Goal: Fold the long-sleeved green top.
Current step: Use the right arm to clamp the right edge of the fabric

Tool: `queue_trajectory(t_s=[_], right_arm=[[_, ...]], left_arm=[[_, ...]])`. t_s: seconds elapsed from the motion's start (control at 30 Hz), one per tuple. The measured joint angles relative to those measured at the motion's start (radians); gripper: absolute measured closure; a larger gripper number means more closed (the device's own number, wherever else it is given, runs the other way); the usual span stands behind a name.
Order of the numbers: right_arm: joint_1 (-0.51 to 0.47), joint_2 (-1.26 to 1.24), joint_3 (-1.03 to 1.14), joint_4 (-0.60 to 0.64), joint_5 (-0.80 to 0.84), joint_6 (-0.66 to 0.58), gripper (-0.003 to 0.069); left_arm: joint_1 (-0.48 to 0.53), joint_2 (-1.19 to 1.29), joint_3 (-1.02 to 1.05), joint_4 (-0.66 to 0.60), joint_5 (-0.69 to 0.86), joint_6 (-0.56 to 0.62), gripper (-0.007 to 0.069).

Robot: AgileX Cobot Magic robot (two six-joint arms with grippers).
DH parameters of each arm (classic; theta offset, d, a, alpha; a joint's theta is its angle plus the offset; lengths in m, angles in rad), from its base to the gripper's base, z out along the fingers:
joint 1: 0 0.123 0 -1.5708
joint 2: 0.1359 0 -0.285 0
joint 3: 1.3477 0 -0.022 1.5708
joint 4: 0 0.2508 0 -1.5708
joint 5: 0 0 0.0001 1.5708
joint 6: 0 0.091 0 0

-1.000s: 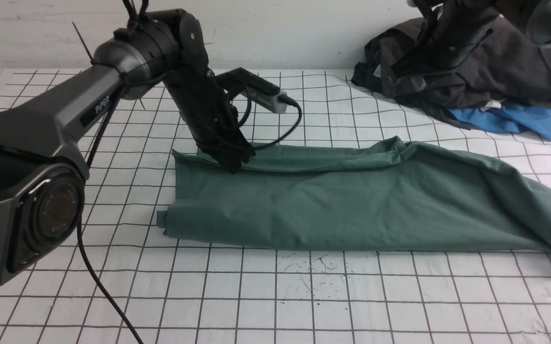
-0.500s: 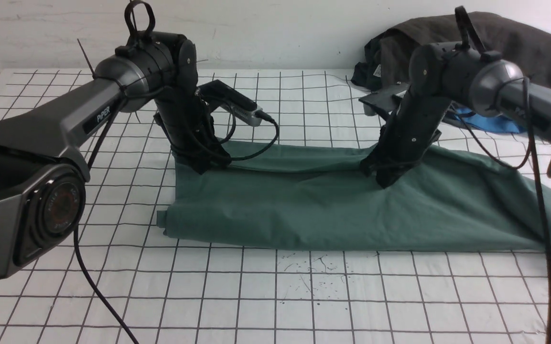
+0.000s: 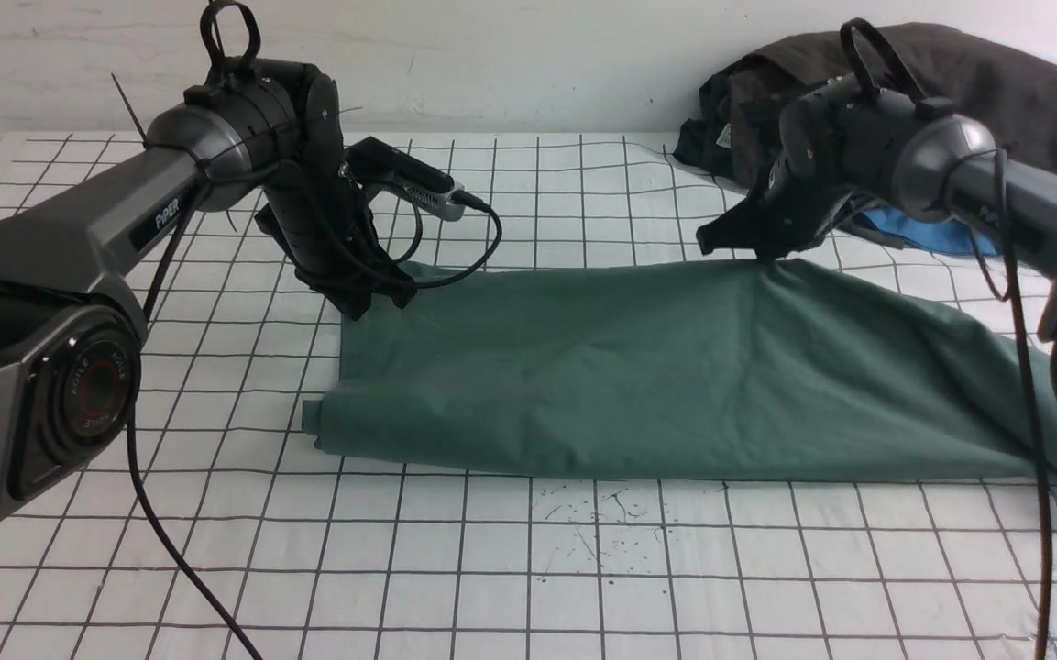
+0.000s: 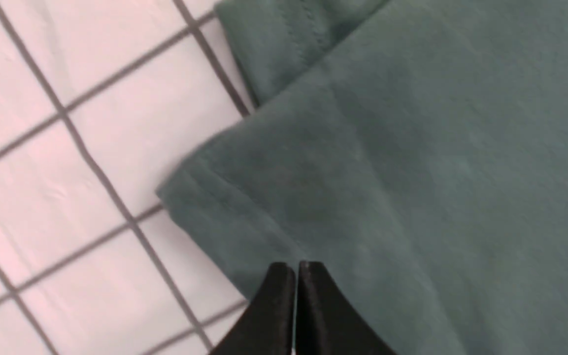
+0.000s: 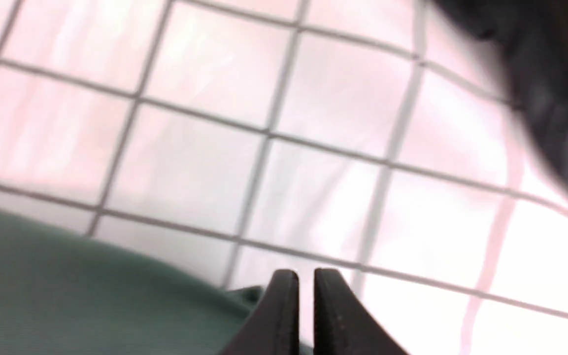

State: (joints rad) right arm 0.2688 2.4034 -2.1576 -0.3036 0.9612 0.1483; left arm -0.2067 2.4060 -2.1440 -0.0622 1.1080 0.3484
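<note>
The green long-sleeved top (image 3: 656, 376) lies folded in a long flat band across the middle of the gridded table, and its right end runs out of the front view. My left gripper (image 3: 358, 310) is shut with nothing in it. It sits at the top's far left corner, its tips (image 4: 296, 268) just over the cloth (image 4: 436, 148) near a hemmed edge. My right gripper (image 3: 769, 259) is at the far edge of the top, further right. Its jaws (image 5: 306, 275) are shut to a thin slit showing only white table, with green cloth (image 5: 67, 296) beside them.
A dark brown-black garment (image 3: 977, 73) is heaped at the back right, with a bright blue one (image 3: 950, 234) under it, just behind my right arm. The white gridded table cover (image 3: 528, 568) has ink specks (image 3: 597, 513) near the front. A wall runs along the back.
My right arm came down onto the top, then swept to its far edge. The left gripper slid left to the far corner. The far edge's wrinkles flattened out.
</note>
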Motion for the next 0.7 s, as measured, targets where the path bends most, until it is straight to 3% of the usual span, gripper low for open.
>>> queue_trajectory(t_s=[0.2, 0.37, 0.53, 0.7], right_arm=[[-0.004, -0.094, -0.108, -0.039, 0.231, -0.157, 0.0615], [-0.054, -0.309, -0.067, 0.128, 0.279, -0.322, 0.0615], [-0.066, -0.521, 0.147, 0.167, 0.288, -0.344, 0.0615], [-0.081, -0.738, 0.484, 0.122, 0.288, -0.232, 0.0615]], left_arm=[[0.0, -0.033, 0.0, -0.091, 0.091, 0.038, 0.0631], [-0.019, -0.044, 0.0, -0.174, 0.118, 0.119, 0.0631], [-0.023, -0.044, 0.0, -0.19, 0.119, 0.123, 0.0631], [-0.023, -0.044, 0.0, -0.226, 0.12, 0.121, 0.0631]])
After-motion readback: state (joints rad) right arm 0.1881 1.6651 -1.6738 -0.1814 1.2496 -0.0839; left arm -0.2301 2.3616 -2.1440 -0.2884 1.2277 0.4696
